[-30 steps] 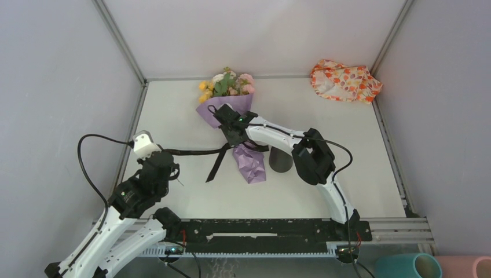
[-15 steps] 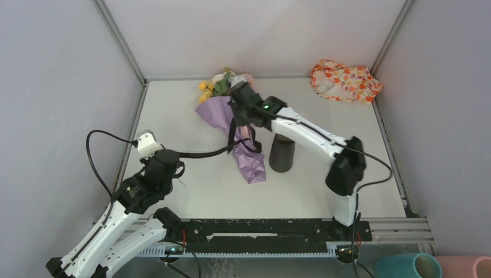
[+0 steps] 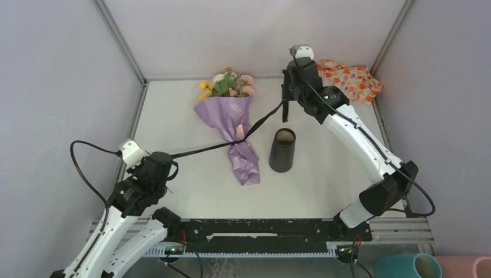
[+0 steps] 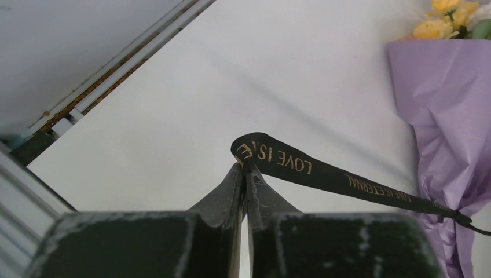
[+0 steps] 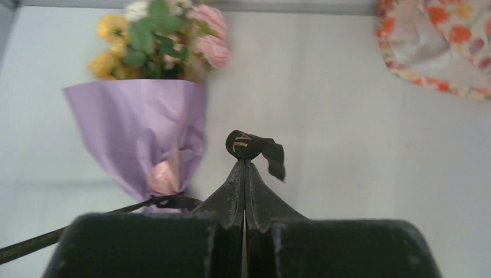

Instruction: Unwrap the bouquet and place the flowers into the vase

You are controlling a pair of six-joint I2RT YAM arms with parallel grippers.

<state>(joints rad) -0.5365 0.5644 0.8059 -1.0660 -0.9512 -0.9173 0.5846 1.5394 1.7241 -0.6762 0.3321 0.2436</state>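
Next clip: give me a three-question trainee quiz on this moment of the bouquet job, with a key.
1. True or false: the vase is lying on its side.
2. The left tool and the right tool are each shut on: A) the ribbon B) the purple paper C) a stem.
3. Fill in: in the top view, the vase stands to the ____ of the bouquet.
Key: 1 false, it stands upright; 2 A, one end each; 3 right.
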